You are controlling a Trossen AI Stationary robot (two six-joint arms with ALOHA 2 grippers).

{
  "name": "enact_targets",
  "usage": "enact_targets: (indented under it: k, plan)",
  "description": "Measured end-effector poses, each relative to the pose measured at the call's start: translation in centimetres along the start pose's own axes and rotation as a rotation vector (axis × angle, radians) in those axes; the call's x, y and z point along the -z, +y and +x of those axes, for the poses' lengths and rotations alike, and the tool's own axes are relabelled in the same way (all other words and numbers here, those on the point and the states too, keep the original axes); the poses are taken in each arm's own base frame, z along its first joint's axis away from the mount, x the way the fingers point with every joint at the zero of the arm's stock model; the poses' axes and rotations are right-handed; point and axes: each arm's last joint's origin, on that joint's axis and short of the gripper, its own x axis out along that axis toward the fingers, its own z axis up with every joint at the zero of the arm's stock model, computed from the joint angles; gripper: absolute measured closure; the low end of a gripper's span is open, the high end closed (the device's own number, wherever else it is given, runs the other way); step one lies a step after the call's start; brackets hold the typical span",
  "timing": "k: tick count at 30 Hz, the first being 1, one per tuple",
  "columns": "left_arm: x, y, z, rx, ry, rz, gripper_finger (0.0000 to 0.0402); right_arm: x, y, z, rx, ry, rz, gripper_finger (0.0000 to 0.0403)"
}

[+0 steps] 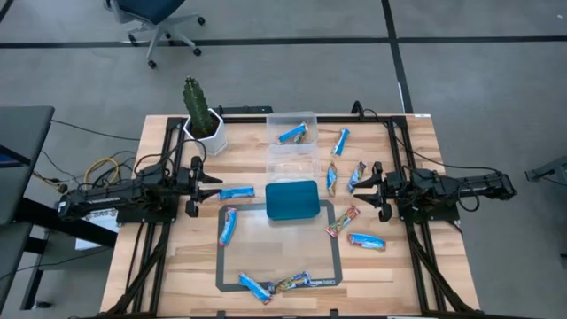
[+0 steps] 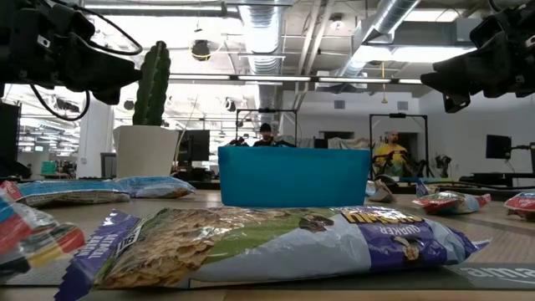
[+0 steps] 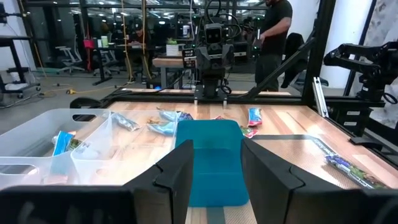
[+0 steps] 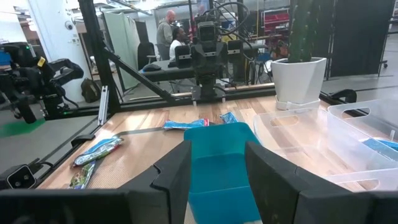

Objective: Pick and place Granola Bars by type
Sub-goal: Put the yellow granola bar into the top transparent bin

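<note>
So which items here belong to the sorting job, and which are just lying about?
Job: bars scattered on the table, two already in a clear bin; teal tray; left gripper and right gripper, both open, empty.
Lying about: potted cactus; office chair.

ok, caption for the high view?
Both claws, left and right, open and empty, flank the teal tray amid scattered granola bars.

Granola Bars (image 1: 366, 240): flat wrapped bars, mostly blue, scattered across the bench (image 1: 390, 275); two lie in a clear bin (image 1: 292, 133)
</note>
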Motion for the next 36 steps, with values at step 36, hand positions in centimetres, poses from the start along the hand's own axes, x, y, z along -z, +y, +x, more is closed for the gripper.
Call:
enact_targets:
  k: [36]
  plan:
    - [0.1,0.0,0.0,0.001,0.002,0.006,0.0276,-5.9,-1.3,0.5,0.317,-0.051,0.74,0.0269]
